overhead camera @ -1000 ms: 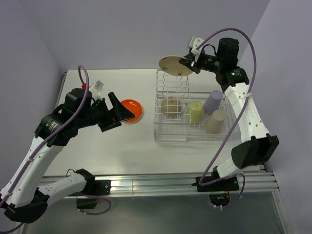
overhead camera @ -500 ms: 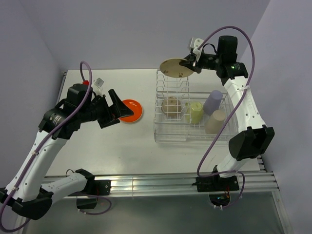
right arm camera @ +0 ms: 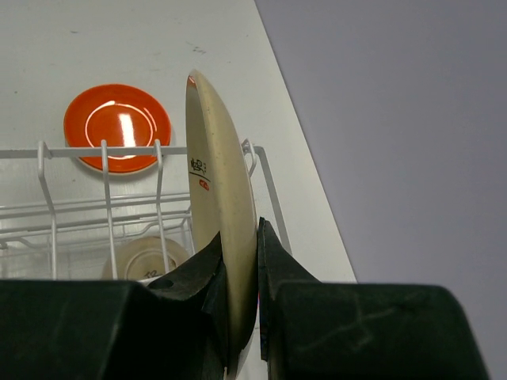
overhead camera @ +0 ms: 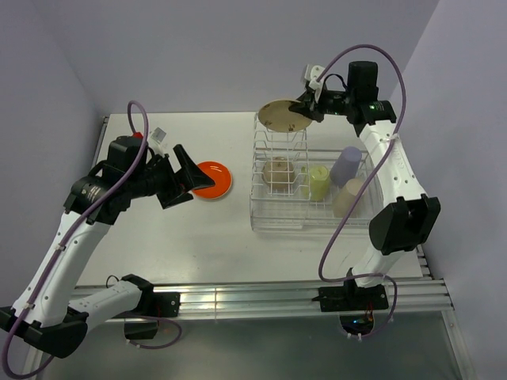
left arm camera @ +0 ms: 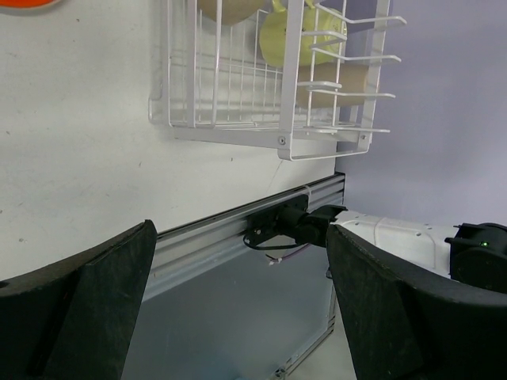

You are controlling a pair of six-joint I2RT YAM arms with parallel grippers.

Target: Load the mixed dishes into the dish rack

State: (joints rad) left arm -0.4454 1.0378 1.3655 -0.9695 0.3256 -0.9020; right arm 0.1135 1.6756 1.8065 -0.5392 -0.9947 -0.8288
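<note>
1. Nearest me, on the white table (overhead camera: 198,237), is the dish rack (overhead camera: 255,207), to the right of centre. Its basket part holds 3 cups: the tan cup (overhead camera: 349,198) closest, the pale yellow-green cup (overhead camera: 319,182) left of it, and the lavender cup (overhead camera: 345,165) farther back.
2. The off-white bowl (overhead camera: 279,170) sits in the rack's left part, under the upright wire slots.
3. The left gripper (overhead camera: 190,170) hangs above the table left of the rack. Its fingers are spread wide with nothing between them.
4. The orange plate (overhead camera: 214,180) lies flat on the table between that gripper and the rack. From above, one fingertip overlaps its left edge.
5. Farthest away, the right gripper (overhead camera: 305,107) is pinched on the rim of the cream-yellow saucer (overhead camera: 279,115). The saucer is held on edge above the far end of the slots. I cannot tell whether it touches the wires.
</note>
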